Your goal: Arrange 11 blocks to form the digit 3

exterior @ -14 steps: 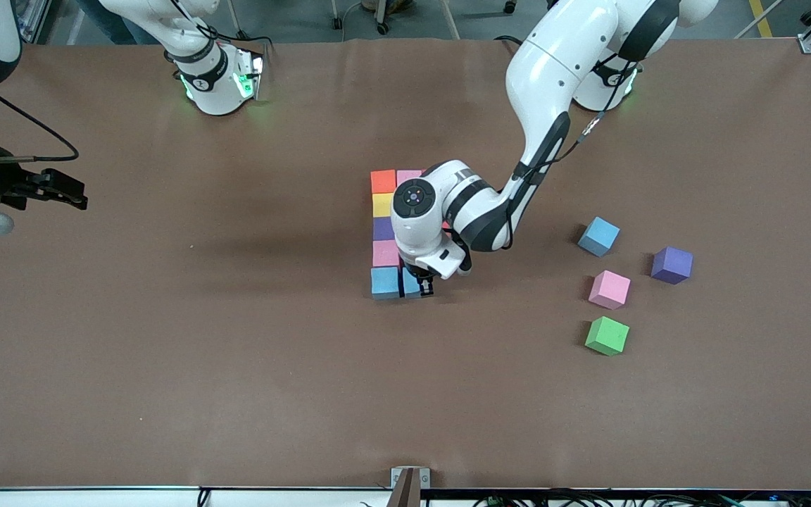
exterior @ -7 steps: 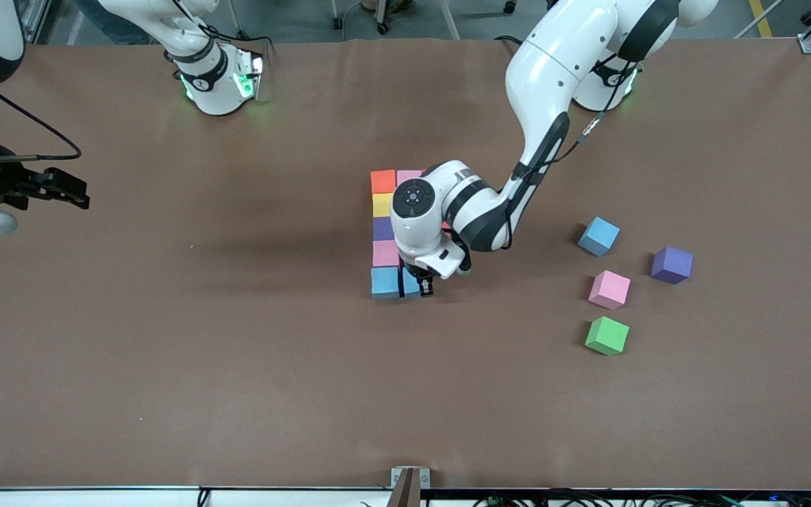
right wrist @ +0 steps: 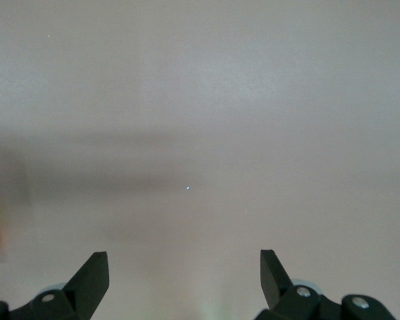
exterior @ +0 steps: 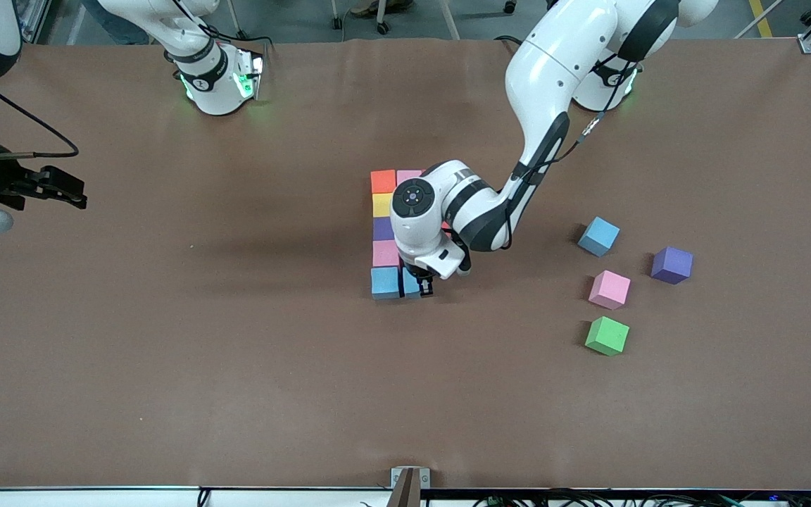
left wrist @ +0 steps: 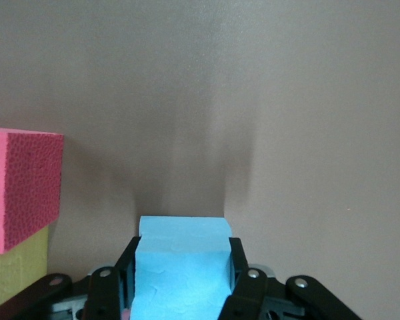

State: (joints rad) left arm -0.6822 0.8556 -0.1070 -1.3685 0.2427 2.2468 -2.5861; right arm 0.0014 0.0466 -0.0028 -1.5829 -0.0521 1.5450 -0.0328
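A column of blocks runs toward the front camera: orange [exterior: 383, 181], yellow [exterior: 382, 205], purple [exterior: 382, 228], pink [exterior: 385, 253] and light blue [exterior: 385, 282]. Another pink block [exterior: 409, 174] sits beside the orange one. My left gripper [exterior: 417, 284] is down at the table, shut on a second light blue block [left wrist: 181, 267] right beside the column's light blue one. A reddish-pink block [left wrist: 23, 187] and a yellow block [left wrist: 13, 277] stand close by in the left wrist view. The left arm hides the figure's middle. My right gripper [exterior: 60, 190] waits open, holding nothing [right wrist: 183, 267].
Loose cubes lie toward the left arm's end of the table: light blue [exterior: 598, 236], purple [exterior: 671, 265], pink [exterior: 609, 289] and green [exterior: 607, 335], the green nearest the front camera. The right gripper hangs over the table's edge at the right arm's end.
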